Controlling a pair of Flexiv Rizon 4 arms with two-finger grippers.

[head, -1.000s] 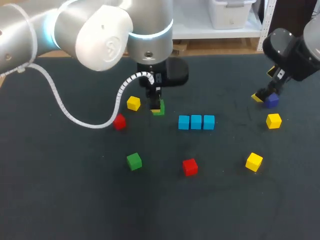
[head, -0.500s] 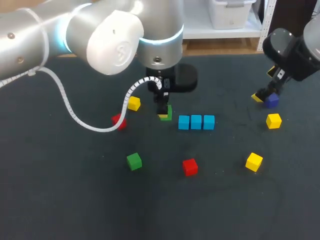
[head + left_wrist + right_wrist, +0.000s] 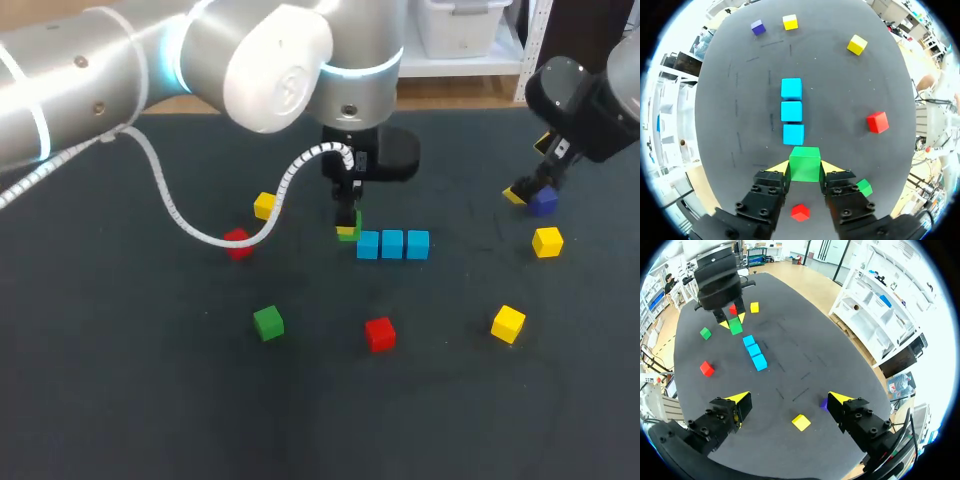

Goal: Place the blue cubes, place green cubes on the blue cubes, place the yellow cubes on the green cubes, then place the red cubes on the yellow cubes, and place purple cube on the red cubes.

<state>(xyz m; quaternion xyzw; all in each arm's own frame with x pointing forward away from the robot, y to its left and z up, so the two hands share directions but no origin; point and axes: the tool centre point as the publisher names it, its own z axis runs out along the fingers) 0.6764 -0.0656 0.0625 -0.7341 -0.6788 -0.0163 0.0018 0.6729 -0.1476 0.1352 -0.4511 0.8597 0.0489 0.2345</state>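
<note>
Three blue cubes (image 3: 392, 243) sit in a row on the dark table (image 3: 150, 400), side by side with small gaps between them. The left gripper (image 3: 805, 168) is clamped on a green cube (image 3: 805, 163), with one yellow tip pressed on each side. This green cube is just beside the end of the blue row, on the left arm's side.

The right gripper (image 3: 790, 399) hangs near the far right part of the table. Its fingers are wide apart with nothing held between them. A purple cube (image 3: 544, 201) lies just beside one of its tips, and a yellow cube (image 3: 547, 241) is near it.

Other cubes lie well apart on the table: a second yellow cube (image 3: 508, 323), a third yellow cube (image 3: 264, 206), a red cube (image 3: 379, 333), a second red cube (image 3: 237, 243) and a second green cube (image 3: 267, 322).
</note>
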